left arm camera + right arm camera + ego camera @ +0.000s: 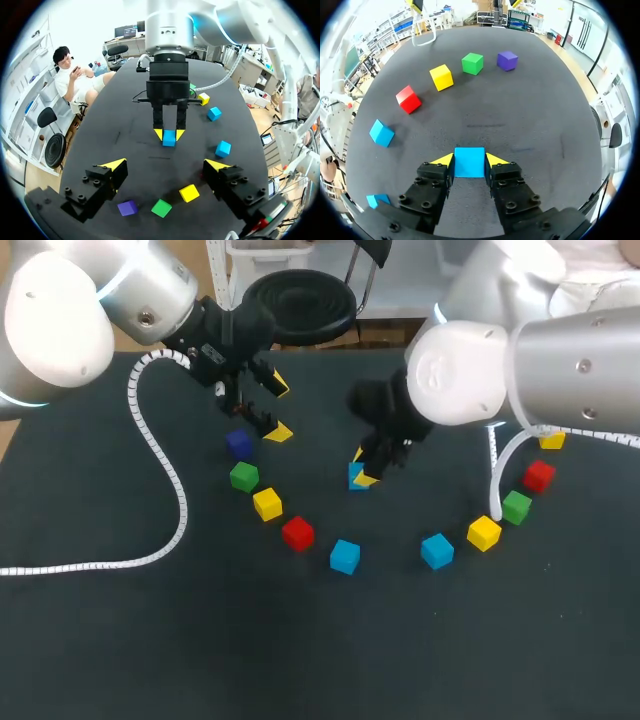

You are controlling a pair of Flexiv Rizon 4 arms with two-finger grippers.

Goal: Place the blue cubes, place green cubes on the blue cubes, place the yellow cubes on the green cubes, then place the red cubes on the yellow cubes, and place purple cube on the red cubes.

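My right gripper (362, 468) is shut on a blue cube (356, 478) near the table's middle, low over the black surface. In the right wrist view the blue cube (469, 161) sits squarely between the yellow tips. The left wrist view shows that gripper (169, 133) straight ahead with its blue cube (169, 138). My left gripper (278, 408) is open and empty, above and just behind a purple cube (238, 444). From there a green cube (243, 477), yellow cube (267, 504), red cube (298, 533) and a second blue cube (345, 556) form an arc.
On the right another arc runs from a blue cube (437, 551) through a yellow cube (484, 533), green cube (516, 507) and red cube (538, 475) to one more yellow cube (552, 440). A white ribbed cable (170, 475) lies across the table's left.
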